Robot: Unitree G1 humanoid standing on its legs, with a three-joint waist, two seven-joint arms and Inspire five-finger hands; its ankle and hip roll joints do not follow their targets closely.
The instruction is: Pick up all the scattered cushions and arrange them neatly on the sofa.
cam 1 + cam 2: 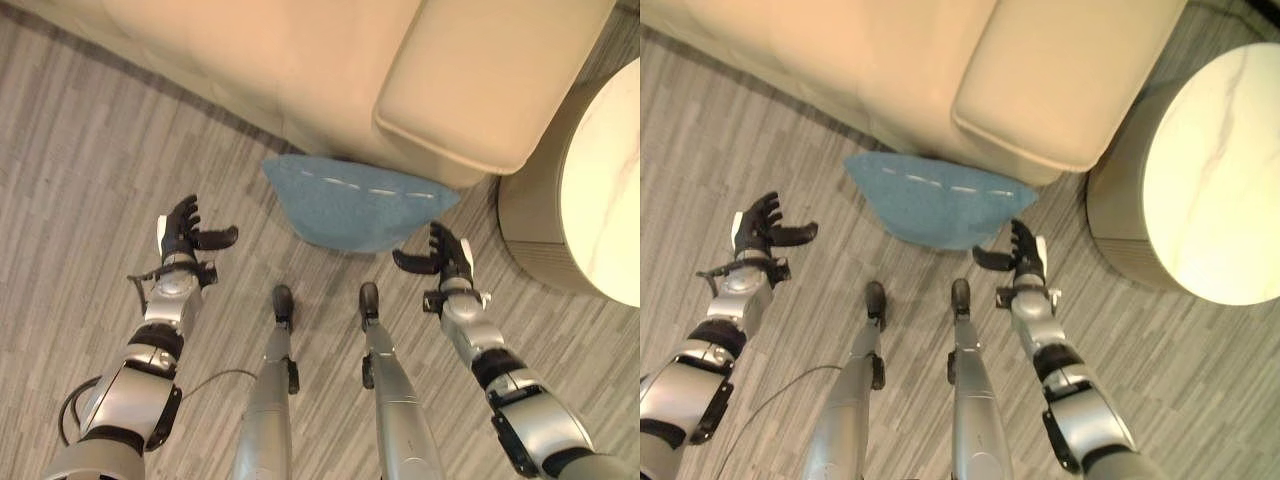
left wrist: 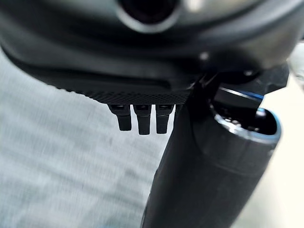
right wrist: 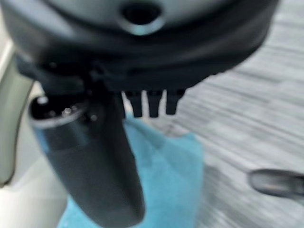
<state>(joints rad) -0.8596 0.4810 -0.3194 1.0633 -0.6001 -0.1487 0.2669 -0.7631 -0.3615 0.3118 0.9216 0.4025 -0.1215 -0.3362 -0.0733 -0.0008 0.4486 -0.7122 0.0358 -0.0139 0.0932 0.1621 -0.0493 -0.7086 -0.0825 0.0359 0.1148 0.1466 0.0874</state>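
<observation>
a soft blue cushion (image 1: pixel 355 205) with a pale stitched seam across its top lies on the grey wood-grain floor (image 1: pixel 80 170), pressed against the foot of the smooth cream sofa (image 1: pixel 300 60), whose padded armrest overhangs and hides the cushion's far edge. the left hand (image 1: pixel 185 230) hovers well to the cushion's left and the right hand (image 1: pixel 445 255) just beside its right corner, both with fingers loosely spread and holding nothing. a round table (image 1: pixel 600 190) with a pale marbled top is cut off at the right.
</observation>
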